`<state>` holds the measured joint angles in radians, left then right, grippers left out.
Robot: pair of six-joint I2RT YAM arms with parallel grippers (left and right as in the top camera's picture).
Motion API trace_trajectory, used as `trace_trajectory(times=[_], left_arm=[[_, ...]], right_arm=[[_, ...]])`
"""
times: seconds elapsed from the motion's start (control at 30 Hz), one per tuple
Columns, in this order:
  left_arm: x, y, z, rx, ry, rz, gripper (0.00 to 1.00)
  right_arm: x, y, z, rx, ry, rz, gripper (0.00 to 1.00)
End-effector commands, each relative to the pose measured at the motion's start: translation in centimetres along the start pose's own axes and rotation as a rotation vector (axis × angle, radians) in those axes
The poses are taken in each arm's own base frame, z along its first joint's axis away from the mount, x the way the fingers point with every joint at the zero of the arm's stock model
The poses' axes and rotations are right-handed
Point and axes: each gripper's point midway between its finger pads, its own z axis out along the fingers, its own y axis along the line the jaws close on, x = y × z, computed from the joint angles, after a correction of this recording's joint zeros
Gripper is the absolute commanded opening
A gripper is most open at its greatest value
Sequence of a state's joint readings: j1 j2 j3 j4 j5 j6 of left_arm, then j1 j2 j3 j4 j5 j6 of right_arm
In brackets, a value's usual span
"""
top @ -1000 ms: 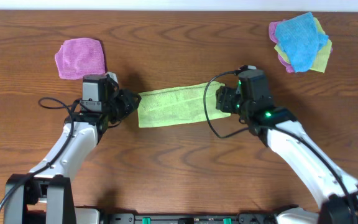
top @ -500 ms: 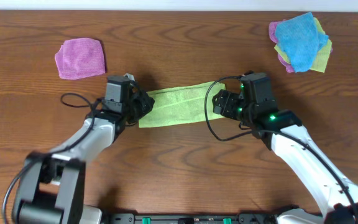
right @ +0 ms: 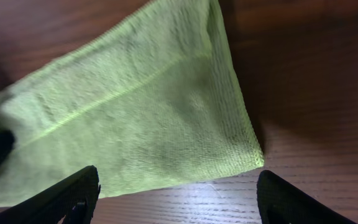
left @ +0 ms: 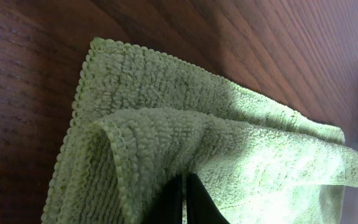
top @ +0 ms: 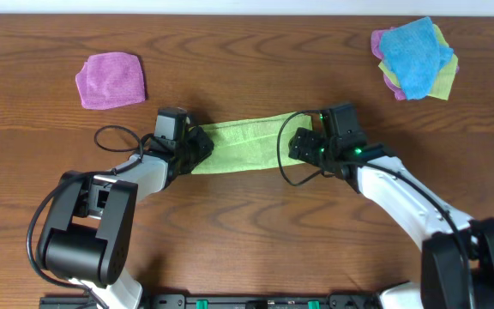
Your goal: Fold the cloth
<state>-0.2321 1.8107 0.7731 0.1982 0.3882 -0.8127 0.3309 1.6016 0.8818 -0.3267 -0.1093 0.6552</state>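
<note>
The cloth (top: 238, 146) is pinched by left fingers (left: 202, 210) (right fingers (right: 64, 198) spread).

Your lime-green fuzzy cloth (top: 240, 146) lies as a long strip on the brown wooden table (top: 247, 232). Left gripper (top: 199, 147) at its left end, right gripper (top: 298, 145) at its right end. Purple square cloth (top: 110, 79) up-left of it, well apart; blue-topped cloth pile (top: 414, 56) up-right.
</note>
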Motion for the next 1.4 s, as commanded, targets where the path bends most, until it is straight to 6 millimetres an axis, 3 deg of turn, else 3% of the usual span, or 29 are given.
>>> trace_trajectory(times=[0.0,0.4,0.67,0.77,0.8,0.83,0.87,0.93,1.1,1.37], left_arm=[[-0.1,1.5,0.6,-0.057,-0.015,-0.014,0.06],[-0.3,1.7,0.6,-0.066,-0.021,-0.019,0.06],[-0.3,1.7,0.6,-0.067,-0.020,-0.019,0.06],[-0.3,1.7,0.6,-0.067,-0.020,-0.019,0.06],[-0.3,1.7,0.6,-0.067,-0.020,-0.019,0.06],[-0.3,1.7,0.6,-0.067,-0.021,-0.019,0.06],[-0.3,1.7,0.6,-0.068,-0.021,-0.019,0.06],[-0.4,1.8,0.6,-0.070,-0.023,-0.017,0.06],[-0.8,2.3,0.4,-0.076,-0.026,-0.029,0.06],[-0.8,2.4,0.3,-0.074,-0.019,-0.036,0.06]], right_arm=[[0.4,-1.0,1.1,0.031,0.030,0.043,0.81],[1.1,-2.1,2.9,0.074,0.055,0.060,0.80],[1.6,-2.8,5.4,0.083,0.070,0.101,0.74],[1.8,-3.1,6.1,0.093,0.074,0.101,0.57],[1.6,-3.2,6.1,0.098,0.065,0.099,0.48],[1.3,-3.3,6.1,0.107,0.050,0.094,0.29],[1.1,-3.4,6.1,0.110,0.038,0.085,0.16],[0.7,-3.2,6.1,0.101,0.024,0.074,0.04],[-0.6,-1.6,4.3,0.053,-0.022,-0.002,0.01],[-2.1,3.6,-1.4,-0.075,-0.144,-0.149,0.01]])
